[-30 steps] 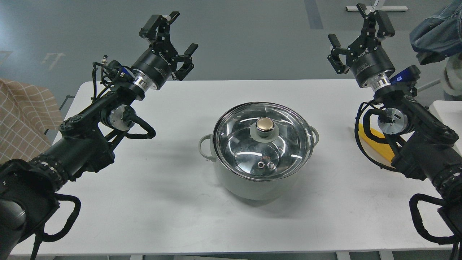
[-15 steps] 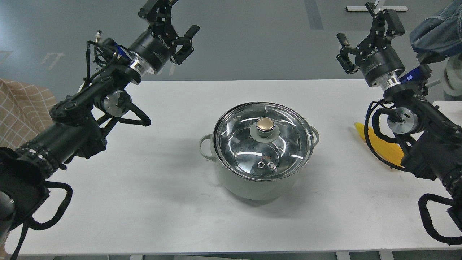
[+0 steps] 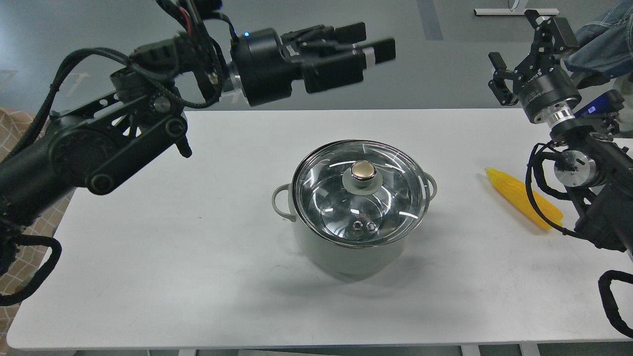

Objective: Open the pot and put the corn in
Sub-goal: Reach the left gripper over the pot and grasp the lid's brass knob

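The pale grey-green pot (image 3: 346, 254) stands at the middle of the white table (image 3: 173, 257), closed by a round glass lid (image 3: 321, 190) with a brass-coloured knob (image 3: 363, 170). The yellow corn (image 3: 517, 195) lies on the table to the pot's right, partly behind my right arm's cable. My left gripper (image 3: 368, 42) is high above and behind the pot, pointing right, open and empty. My right gripper (image 3: 524, 52) is raised at the far right, beyond the corn, open and empty.
A blue denim cloth (image 3: 601, 37) hangs at the top right, close to my right gripper. A checked beige cloth (image 3: 29, 247) lies off the table's left edge. The floor beyond the table is grey.
My left arm has swung up and to the right, so its gripper now points right above the pot. My right arm has moved right and uncovered more of the corn.
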### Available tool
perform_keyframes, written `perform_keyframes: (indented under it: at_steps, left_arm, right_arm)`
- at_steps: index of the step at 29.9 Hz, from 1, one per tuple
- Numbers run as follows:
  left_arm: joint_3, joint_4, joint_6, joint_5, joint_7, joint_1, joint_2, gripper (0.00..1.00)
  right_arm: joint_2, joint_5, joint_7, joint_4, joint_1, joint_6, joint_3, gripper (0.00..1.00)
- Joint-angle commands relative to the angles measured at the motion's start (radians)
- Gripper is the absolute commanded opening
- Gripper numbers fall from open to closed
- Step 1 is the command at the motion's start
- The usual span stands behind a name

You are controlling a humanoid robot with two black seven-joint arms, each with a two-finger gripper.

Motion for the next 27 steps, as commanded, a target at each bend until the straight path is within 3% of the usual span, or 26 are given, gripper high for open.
perform_keyframes:
  at_steps: [1,3,7,14,27]
  left_arm:
    - [0.059,-0.020,0.051,0.243,-0.019,0.013,-0.003,0.98]
    - [0.128,-0.006,0.092,0.341,-0.019,0.012,-0.004,0.98]
    - [0.173,0.023,0.100,0.426,-0.019,0.012,-0.047,0.98]
    - [0.217,0.203,0.106,0.465,-0.019,0.032,-0.151,0.98]
    - [0.210,0.235,0.106,0.416,-0.019,0.133,-0.172,0.95]
  right_arm:
    - [-0.007,0.000,0.000,0.004,-0.005,-0.002,0.000,0.99]
    - [-0.014,0.000,0.000,0.016,-0.015,-0.008,0.000,0.99]
    - [-0.027,0.000,0.000,0.049,-0.028,-0.008,-0.001,0.99]
    - [-0.027,0.000,0.000,0.053,-0.034,-0.008,-0.001,0.99]
    - [-0.024,0.000,0.000,0.053,-0.040,-0.008,-0.001,0.99]
